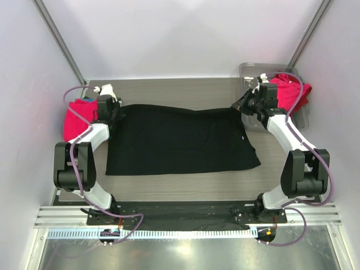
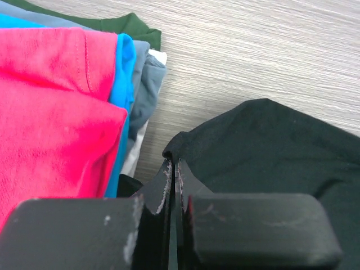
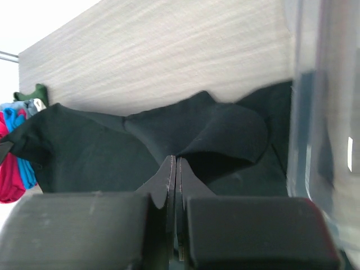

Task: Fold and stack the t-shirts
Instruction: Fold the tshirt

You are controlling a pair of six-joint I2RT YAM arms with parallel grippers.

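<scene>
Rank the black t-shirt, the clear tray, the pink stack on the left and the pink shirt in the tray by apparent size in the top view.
1. black t-shirt
2. clear tray
3. pink stack and pink shirt in the tray: these look alike and both are partly hidden, so they are left unranked.

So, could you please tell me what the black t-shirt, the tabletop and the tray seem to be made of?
The black t-shirt: soft matte knit cloth, perhaps cotton; it drapes and creases. The tabletop: pale grey wood-grain, smooth, probably laminate rather than solid wood. The tray: clear greyish plastic, see-through, with glossy highlights.
</scene>
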